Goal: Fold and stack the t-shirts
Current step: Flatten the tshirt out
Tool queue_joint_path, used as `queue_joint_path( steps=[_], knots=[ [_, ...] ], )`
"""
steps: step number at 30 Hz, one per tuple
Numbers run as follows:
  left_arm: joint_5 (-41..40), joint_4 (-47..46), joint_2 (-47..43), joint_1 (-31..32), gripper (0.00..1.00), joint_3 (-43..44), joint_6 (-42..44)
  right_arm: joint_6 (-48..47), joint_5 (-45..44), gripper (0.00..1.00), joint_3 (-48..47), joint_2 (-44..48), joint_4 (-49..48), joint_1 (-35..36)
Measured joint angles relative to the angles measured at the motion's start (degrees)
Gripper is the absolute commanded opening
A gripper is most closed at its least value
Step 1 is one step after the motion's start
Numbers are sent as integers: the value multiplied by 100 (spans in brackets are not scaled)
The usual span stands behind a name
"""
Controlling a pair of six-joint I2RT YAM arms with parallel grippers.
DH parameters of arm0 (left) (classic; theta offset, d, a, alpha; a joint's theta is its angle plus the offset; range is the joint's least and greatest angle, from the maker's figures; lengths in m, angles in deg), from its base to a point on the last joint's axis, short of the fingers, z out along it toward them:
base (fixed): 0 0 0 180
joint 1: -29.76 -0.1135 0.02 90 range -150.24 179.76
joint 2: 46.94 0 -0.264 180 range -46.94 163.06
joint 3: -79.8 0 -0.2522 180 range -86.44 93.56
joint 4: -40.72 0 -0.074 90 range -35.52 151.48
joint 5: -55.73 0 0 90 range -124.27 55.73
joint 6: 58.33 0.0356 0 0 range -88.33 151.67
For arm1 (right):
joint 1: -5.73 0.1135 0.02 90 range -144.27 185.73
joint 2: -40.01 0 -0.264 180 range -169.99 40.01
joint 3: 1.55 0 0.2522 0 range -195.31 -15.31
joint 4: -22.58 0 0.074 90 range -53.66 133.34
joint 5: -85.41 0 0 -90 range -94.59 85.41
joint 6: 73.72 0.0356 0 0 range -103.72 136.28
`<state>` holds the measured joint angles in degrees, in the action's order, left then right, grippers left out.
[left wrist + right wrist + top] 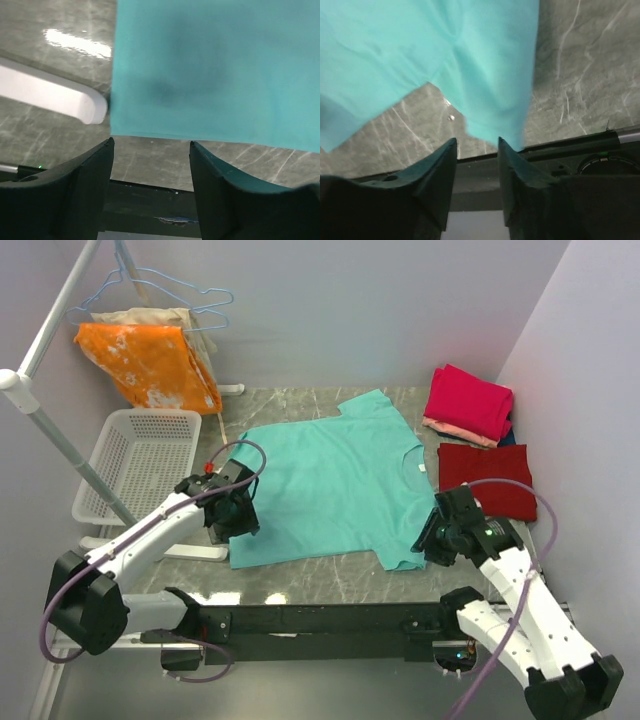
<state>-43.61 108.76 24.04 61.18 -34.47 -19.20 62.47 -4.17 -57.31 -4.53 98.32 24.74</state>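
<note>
A teal t-shirt point(330, 485) lies spread flat on the grey marble table, collar to the right and hem to the left. My left gripper point(243, 524) hovers at the hem's near-left corner. In the left wrist view the left gripper point(151, 145) is open and empty, just short of the teal t-shirt's edge point(215, 70). My right gripper point(431, 540) is at the near sleeve. In the right wrist view the right gripper point(476, 142) is open and empty, with the sleeve point(490, 75) just beyond its tips. Folded magenta point(468, 400) and salmon point(452, 430) shirts are stacked at the back right. A folded dark red shirt point(487, 480) lies in front of them.
A white basket point(135, 465) stands at the left. An orange white-blotched cloth point(150, 365) and a beige cloth point(140, 315) hang on a rack at the back left. The rack's white foot point(50, 97) lies beside the shirt's hem corner. Walls close in on both sides.
</note>
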Motion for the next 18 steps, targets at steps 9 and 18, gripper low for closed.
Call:
queue_joint_path(
  steps=[9,18],
  knots=[
    [-645,254,-326,2,69,452,-358,328,-743,32,-461,79,-146,15],
    [-1119,-675,942,0,68,1602,-236,-7,-756,22,-1263,-1773,-1550,37]
  ],
)
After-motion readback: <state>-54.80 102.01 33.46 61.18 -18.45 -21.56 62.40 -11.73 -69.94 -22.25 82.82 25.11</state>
